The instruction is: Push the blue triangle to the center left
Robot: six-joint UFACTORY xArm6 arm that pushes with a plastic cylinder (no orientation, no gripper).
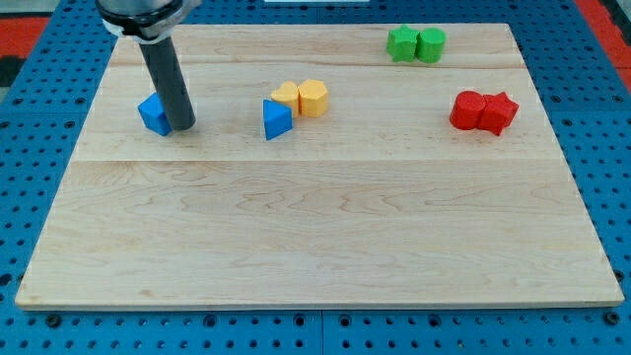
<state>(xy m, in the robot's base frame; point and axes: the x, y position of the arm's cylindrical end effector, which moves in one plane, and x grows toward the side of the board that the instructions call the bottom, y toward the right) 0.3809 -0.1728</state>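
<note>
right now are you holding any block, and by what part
Nothing is held: I have only a rod. My tip stands against the right side of the blue cube; the blue triangle is apart, further right.

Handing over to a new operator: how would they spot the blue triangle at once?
Find the yellow pair near the board's top middle. The blue triangle touches its lower-left side. The other blue block, far left, sits against my tip.

A pale wooden board of joined planks lies on a blue perforated base. Red patches show at the view's top corners.
</note>
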